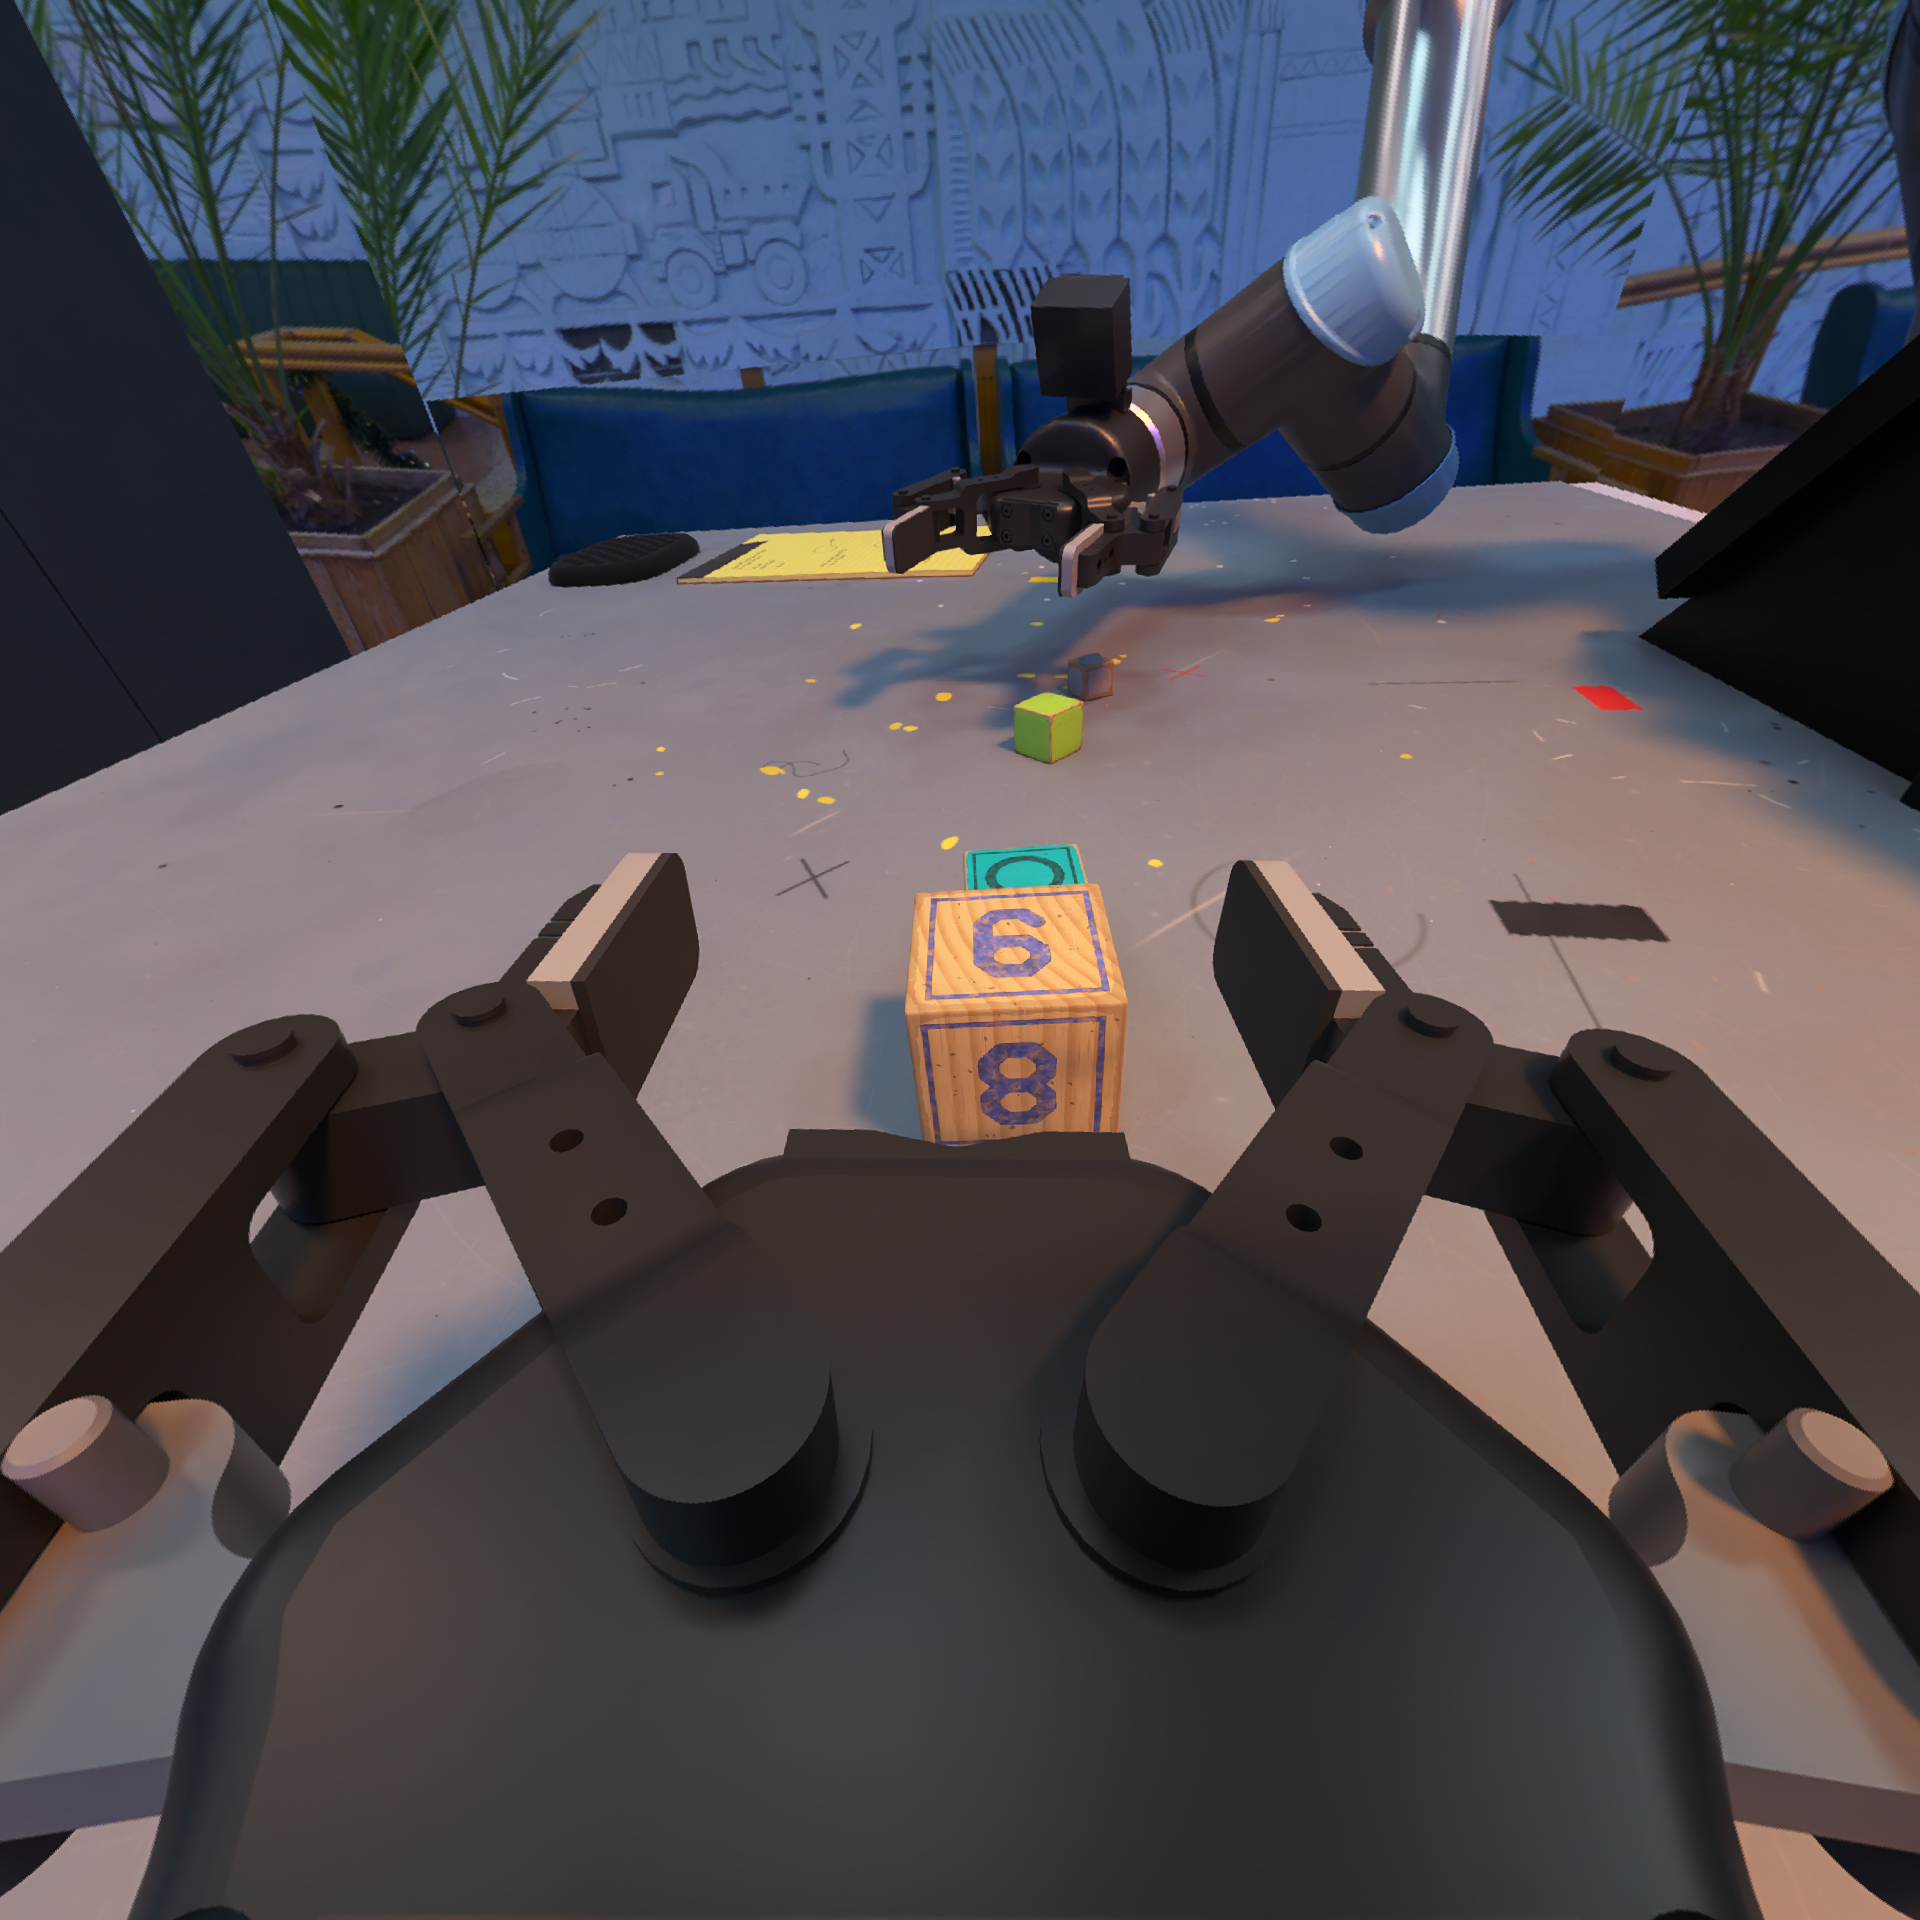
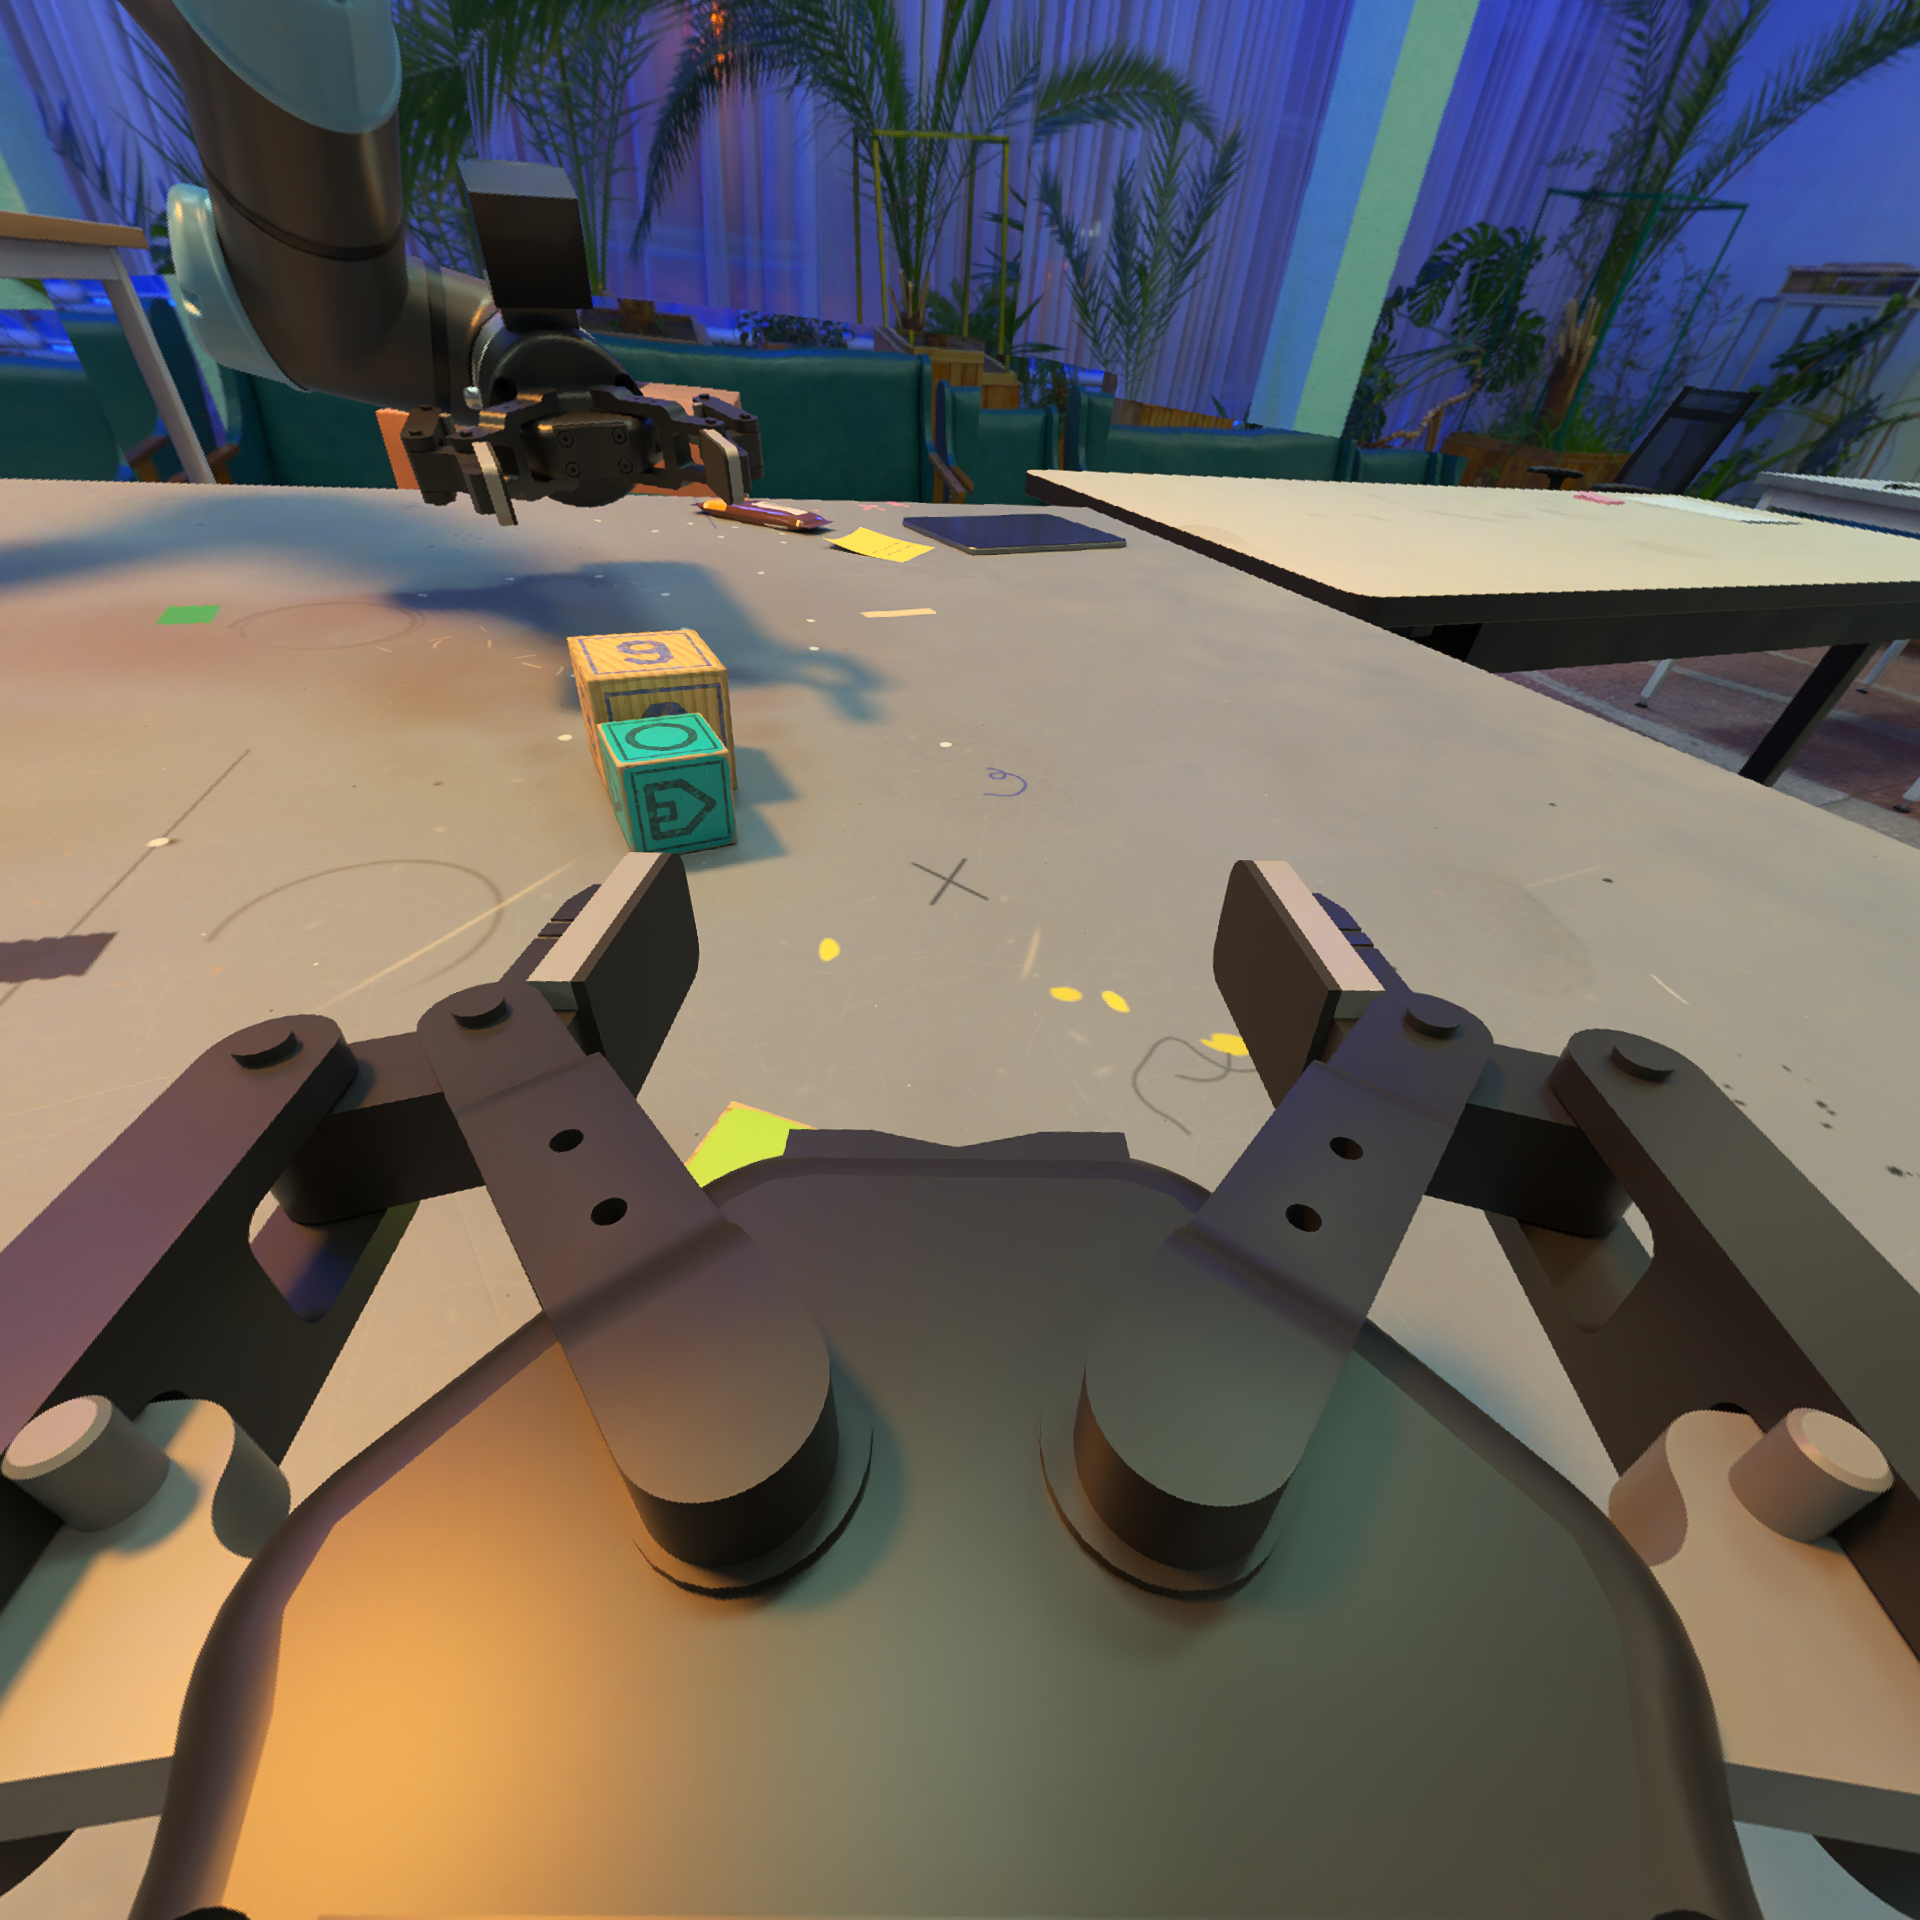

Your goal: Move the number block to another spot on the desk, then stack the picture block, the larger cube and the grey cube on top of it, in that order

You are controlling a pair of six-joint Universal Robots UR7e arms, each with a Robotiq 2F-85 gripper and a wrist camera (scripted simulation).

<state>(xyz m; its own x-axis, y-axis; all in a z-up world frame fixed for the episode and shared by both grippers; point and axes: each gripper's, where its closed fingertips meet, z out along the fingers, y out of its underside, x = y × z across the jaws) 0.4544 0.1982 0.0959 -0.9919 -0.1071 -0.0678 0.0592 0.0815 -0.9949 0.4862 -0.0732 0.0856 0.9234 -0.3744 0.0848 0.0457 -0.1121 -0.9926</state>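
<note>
Your left claw hangs released over the number block, which touches the picture block; your right claw is released too.

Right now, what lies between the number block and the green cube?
The teal picture block, right behind the number block; then bare desk up to the green cube, in the left wrist view.

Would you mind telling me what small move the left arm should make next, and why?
Probably ease the left gripper forward and down around the number block. It is open, the block sits centred just ahead of its fingers, still on the desk and close against the teal picture block, so it must be moved first.
</note>
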